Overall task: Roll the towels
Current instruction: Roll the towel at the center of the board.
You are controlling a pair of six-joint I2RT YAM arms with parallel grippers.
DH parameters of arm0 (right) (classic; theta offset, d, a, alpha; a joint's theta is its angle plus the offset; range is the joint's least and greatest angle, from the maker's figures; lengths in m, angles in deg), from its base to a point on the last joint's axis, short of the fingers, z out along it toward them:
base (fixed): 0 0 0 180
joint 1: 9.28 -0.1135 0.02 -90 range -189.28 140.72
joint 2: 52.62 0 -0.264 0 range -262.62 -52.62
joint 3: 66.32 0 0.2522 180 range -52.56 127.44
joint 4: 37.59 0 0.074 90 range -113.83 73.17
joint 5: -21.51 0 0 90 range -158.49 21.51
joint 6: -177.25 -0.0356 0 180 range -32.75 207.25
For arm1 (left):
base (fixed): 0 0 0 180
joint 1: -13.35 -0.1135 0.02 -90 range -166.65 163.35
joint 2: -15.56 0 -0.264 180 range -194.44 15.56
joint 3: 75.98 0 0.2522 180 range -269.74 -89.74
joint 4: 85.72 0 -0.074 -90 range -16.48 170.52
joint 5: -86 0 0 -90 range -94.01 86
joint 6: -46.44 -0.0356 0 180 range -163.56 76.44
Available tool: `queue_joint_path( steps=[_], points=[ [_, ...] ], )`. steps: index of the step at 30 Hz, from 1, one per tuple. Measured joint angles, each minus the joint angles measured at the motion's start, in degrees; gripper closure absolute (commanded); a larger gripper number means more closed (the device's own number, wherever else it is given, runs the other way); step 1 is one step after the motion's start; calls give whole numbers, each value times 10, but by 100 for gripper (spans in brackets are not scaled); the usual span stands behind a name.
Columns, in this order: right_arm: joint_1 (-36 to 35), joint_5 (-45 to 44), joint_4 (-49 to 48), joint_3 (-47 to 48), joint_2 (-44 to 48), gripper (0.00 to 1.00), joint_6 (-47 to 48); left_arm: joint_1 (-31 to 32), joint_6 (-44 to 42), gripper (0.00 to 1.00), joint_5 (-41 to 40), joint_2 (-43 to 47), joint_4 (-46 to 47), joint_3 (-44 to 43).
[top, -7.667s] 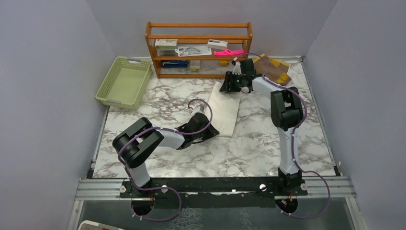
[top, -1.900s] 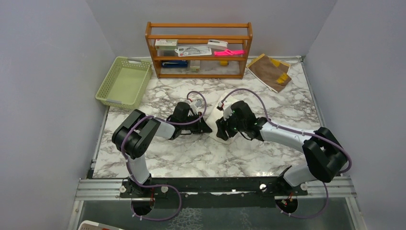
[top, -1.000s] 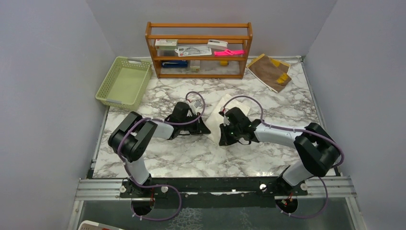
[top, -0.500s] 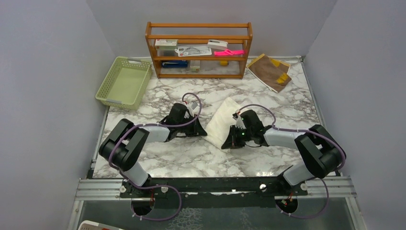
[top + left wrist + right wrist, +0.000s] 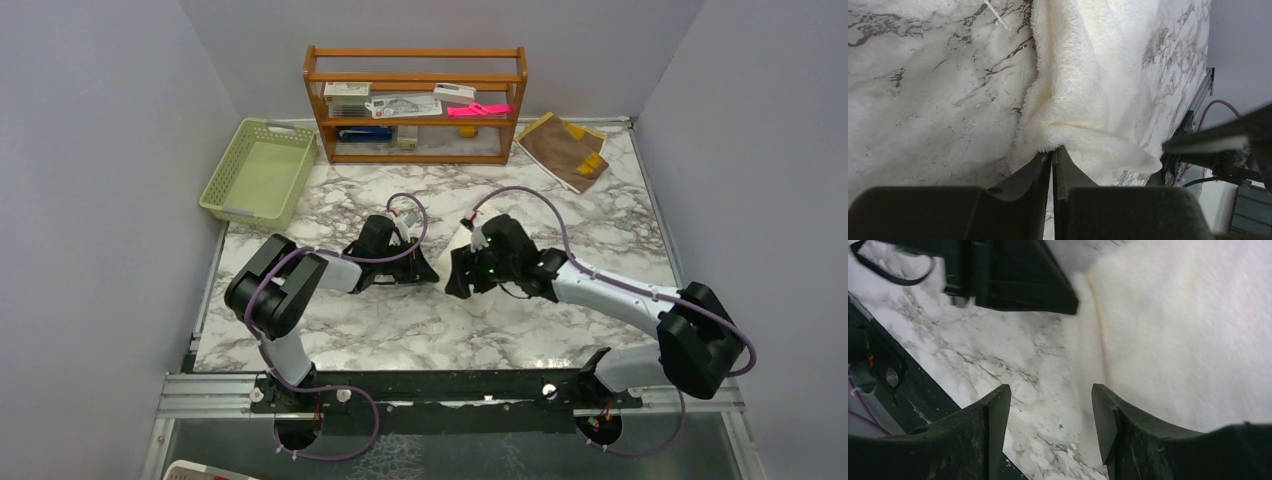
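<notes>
- Right now, the cream towel [image 5: 1098,75] lies on the marble table [image 5: 400,330] near its middle, between the two arms. From above, most of it is hidden under the right wrist.
- My left arm [image 5: 330,270] reaches in low from the left side. The left jaws are almost together, with only a thin slit between them, and they nip the fuzzy edge of the cream towel at their very tips.
- Through the left wrist camera I see the cloth bunched into a soft ridge where it is nipped. A crease runs across it just beyond that, and a loose flap trails off to one side.
- My right arm [image 5: 610,285] stretches across from the right, with its wrist over the towel. The right jaws stand wide apart with nothing between them, and in the gap I see bare marble and the edge of the towel.
- Through the right wrist camera, the black tip of the left jaws touches the towel's edge. The rest of the cloth there lies flat, with a faint line running alongside that edge.
- From above, the two sets of jaws sit just beside each other, facing across the towel.
- The brown towel [image 5: 560,148], with mustard patches, lies flat at the far right corner of the table. It is just right of the wooden shelf [image 5: 415,52] and well apart from both arms.
- A green basket [image 5: 258,170] sits at the far left, beside the shelf.
</notes>
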Motion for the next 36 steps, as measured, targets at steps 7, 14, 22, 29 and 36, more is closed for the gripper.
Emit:
queue_joint_path(
  steps=[7,14,22,29,36],
  points=[
    [-168,-155,14,64,-47,45,80,0,-2,89,0,0,-1,0],
    [-188,-231,47,68,-121,46,110,0,-6,89,0,0,-2,0],
    [-187,-283,47,74,-142,46,152,0,-11,89,3,0,-3,-1],
    [-187,-296,45,85,-161,48,169,0,-13,89,7,-2,-5,-3],
    [-187,-295,43,88,-159,49,192,0,-14,89,14,-8,-5,-8]
  ],
)
